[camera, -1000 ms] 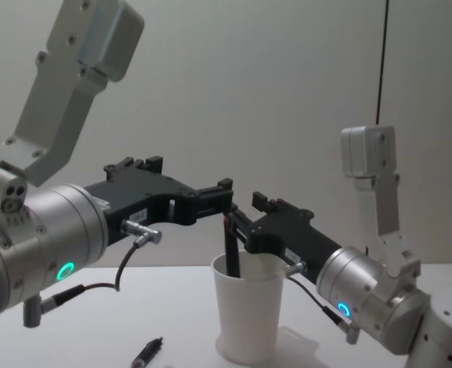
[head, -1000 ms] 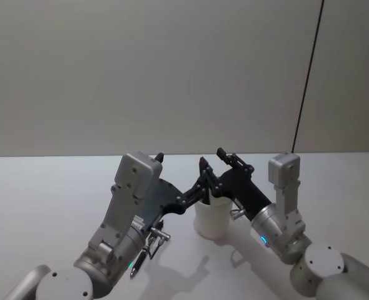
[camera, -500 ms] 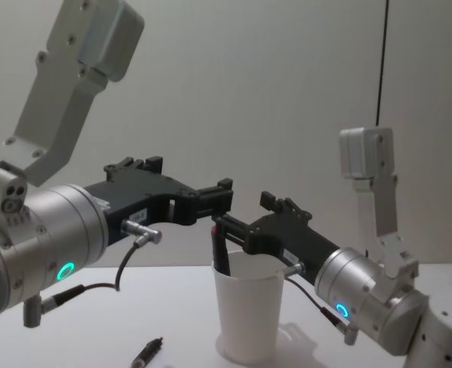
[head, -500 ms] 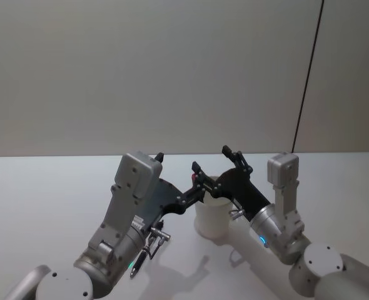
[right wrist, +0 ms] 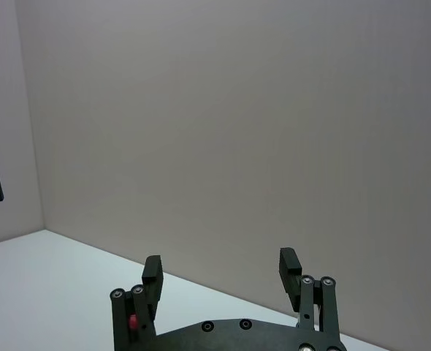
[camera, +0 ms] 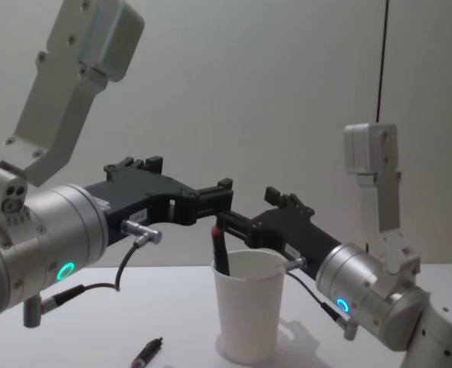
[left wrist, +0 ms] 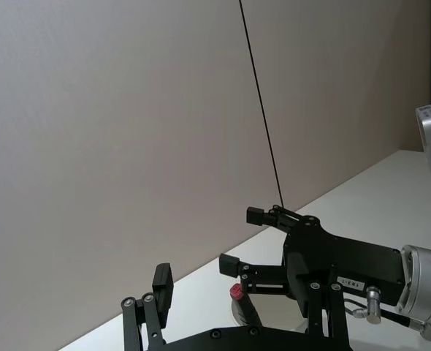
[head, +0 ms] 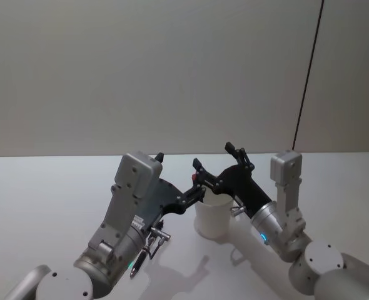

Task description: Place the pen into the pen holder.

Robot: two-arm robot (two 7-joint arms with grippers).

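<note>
While the pen (camera: 221,251), dark with a red top, stood inside the white paper cup (camera: 249,314) and leaned on its rim at 9 o'clock in the chest view, the right gripper (camera: 250,208) hung just above the cup, its 2 fingers spread wide and holding nothing, 1 fingertip just beside the pen's red top. The left gripper (head: 180,174) hovered near the cup at about 9 o'clock in the head view, its fingers also wide apart and empty. A 2nd pen (head: 141,259) lay on the table (head: 47,187) at the cup's 8 o'clock, under the left arm.
</note>
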